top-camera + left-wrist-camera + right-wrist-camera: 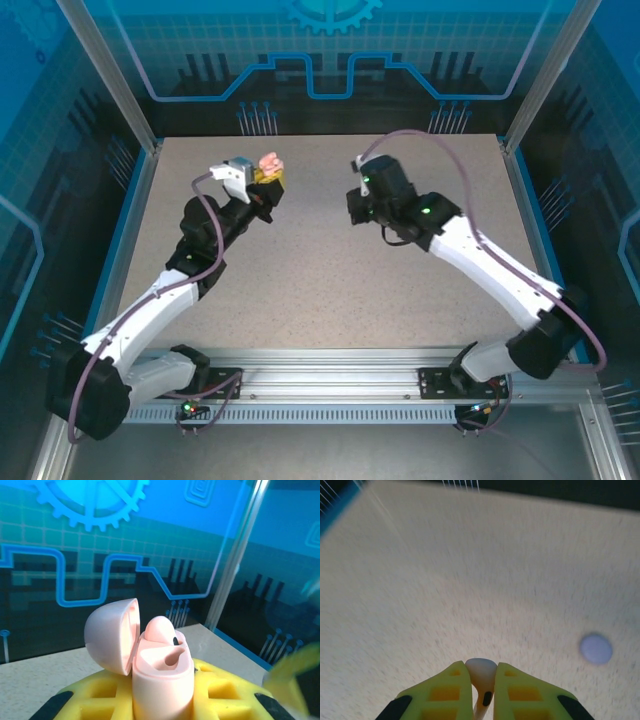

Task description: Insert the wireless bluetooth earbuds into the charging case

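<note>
Left wrist view first: shows the charging case (162,680), pale pink, standing upright with its lid (110,635) hinged back to the left so that the sockets lie open. Shows one earbud (161,628) already seated in the rear socket, with a dark spot on its side. Leaves the front socket (172,659) vacant and unobstructed, presumably for the mate. Clamps the case by its lower body between the yellow fingers (95,700) of the left gripper (162,702), pressed in on both flanks. Grips low, by judgement, to keep the lid and the sockets free. Holds the case raised above the table (330,290) in the top external view, apparently to offer the opening to the other arm. Turns next to the right wrist view: finds the second earbud (481,671), pale with a dark spot on its stem, pinched between the yellow fingertips of the right gripper (482,679), rounded head protruding past the tips. Cannot tell whether this orientation suits the vacant socket. Places the right gripper well apart from the case in the top external view, across the middle of the table and facing the left arm. Notes a lilac round object (596,648), blurred, lying on the table right of the fingers and apart from them; identity not resolvable. Remaining, by judgement: closing the gap, aligning the pinched earbud over the front socket, and seating it there without knocking the lid.
</note>
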